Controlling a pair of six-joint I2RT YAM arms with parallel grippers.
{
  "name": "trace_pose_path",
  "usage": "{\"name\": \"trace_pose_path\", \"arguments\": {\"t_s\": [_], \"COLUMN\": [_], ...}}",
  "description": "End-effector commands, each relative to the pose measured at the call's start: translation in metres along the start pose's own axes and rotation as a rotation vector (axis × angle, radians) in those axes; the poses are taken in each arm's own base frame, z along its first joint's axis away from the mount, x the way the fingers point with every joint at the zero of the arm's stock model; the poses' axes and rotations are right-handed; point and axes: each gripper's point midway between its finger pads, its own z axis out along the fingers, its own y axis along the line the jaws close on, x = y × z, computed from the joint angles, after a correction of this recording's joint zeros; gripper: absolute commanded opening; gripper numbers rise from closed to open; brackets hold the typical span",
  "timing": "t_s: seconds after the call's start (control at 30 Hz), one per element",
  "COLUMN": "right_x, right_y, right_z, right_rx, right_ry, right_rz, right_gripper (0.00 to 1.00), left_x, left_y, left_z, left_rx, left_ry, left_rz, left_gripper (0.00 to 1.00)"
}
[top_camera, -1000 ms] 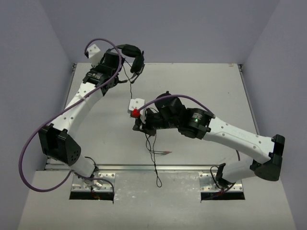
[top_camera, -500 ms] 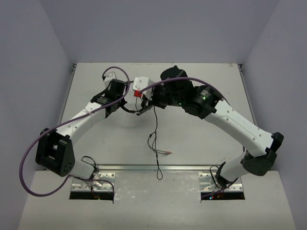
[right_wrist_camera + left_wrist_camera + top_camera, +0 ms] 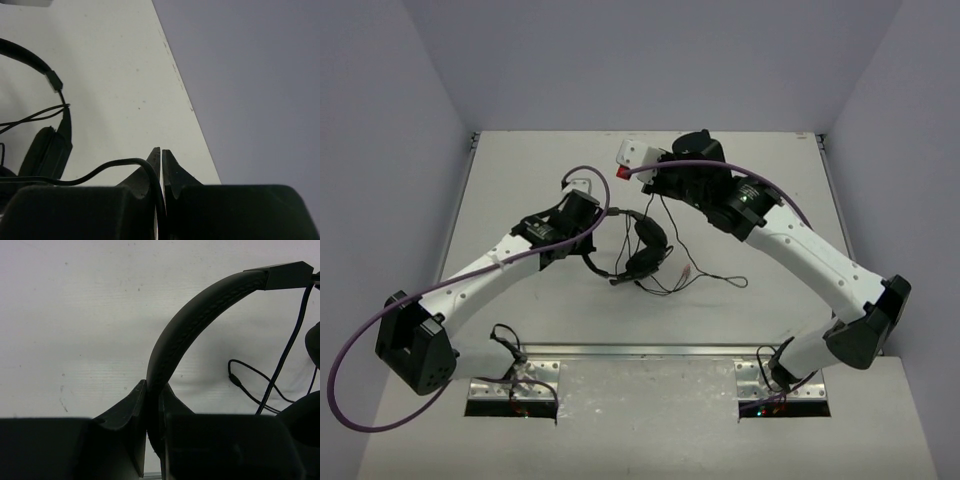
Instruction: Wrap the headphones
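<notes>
The black headphones [image 3: 642,250] lie near the middle of the table, earcups to the right of my left gripper [image 3: 592,240]. In the left wrist view that gripper [image 3: 154,385] is shut on the padded headband [image 3: 200,310], which arches up and to the right. The thin black cable [image 3: 710,277] runs in loose loops to the right of the earcups. A strand of it rises to my right gripper [image 3: 658,190], further back. In the right wrist view that gripper [image 3: 161,151] is shut on the cable [image 3: 115,164], with an earcup [image 3: 47,150] at the left.
Purple robot cables [image 3: 570,235] arc over both arms. The table's back edge [image 3: 185,95] and the grey wall lie just beyond my right gripper. The metal rail [image 3: 650,350] with the arm bases runs along the near edge.
My left gripper carried the headphones from the far left corner down to the middle of the table. My right gripper went from the middle to the back with the cable, which now lies looped.
</notes>
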Motion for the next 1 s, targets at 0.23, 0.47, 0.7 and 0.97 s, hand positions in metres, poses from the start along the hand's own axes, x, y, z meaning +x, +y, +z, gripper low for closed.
{"name": "trace_pose_path", "arguments": {"t_s": [0.23, 0.47, 0.7, 0.97], "right_x": [-0.061, -0.060, -0.042, -0.033], "right_y": [-0.011, 0.028, 0.122, 0.251], "right_z": [-0.039, -0.064, -0.076, -0.089], "right_rx": [-0.034, -0.110, -0.214, -0.379], "right_ry": [-0.227, -0.321, -0.314, -0.237], "right_rz": [0.105, 0.274, 0.343, 0.269], "right_gripper": [0.01, 0.01, 0.01, 0.01], "left_x": [-0.059, -0.163, -0.233, -0.252], "left_y": [-0.014, 0.044, 0.109, 0.147], "left_z": [-0.023, -0.044, -0.102, -0.123], "left_rx": [0.051, 0.033, -0.052, -0.190], "left_ry": [-0.162, -0.351, -0.560, -0.694], "left_rz": [-0.126, -0.529, -0.885, -1.033], "left_gripper": [0.00, 0.00, 0.00, 0.00]}}
